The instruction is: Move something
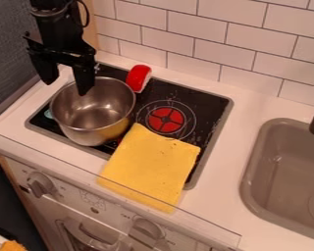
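At the left of the stovetop [215, 110], the metal pot [94, 110] is sitting beneath the black gripper [65, 88], whose fingers are standing spread apart near its rim. The yellow cloth [149, 166] is lying just beside the pot (and drooping over the counter's front edge).

Room to pass lies over the flat black stovetop [211, 105] right of the round, silver metal pot [94, 110], and along the white countertop [235, 142] between stovetop and grey, rounded sink [251, 169]; the pot's raised wall blocks low sideways travel below the black two-finger gripper [66, 88]; the rounded red object with a pale edge [139, 77] stands behind-right; the flat yellow cloth [149, 164] offers a low crossing; white wall tiles [209, 32] bound the back.
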Robot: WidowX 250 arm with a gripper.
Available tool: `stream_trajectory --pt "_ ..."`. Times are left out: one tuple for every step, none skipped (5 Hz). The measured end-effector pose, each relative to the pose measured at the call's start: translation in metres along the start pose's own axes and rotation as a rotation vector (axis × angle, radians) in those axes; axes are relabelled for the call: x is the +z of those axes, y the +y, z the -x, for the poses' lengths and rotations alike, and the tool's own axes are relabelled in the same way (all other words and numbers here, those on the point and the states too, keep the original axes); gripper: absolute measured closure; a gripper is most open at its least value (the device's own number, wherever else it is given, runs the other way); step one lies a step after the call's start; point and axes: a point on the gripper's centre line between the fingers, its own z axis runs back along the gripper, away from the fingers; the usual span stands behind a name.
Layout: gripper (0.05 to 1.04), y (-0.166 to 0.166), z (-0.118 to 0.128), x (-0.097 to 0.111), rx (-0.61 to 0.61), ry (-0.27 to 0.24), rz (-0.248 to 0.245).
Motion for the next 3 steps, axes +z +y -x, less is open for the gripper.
stream_trajectory --pt "0.083 0.0 0.002 -0.007 0.007 0.027 0.01" --pt "0.083 0.014 -0.013 -0.009 0.051 0.031 -0.004" --pt "0.083 0.035 -0.033 -0.009 0.109 0.027 -0.025"
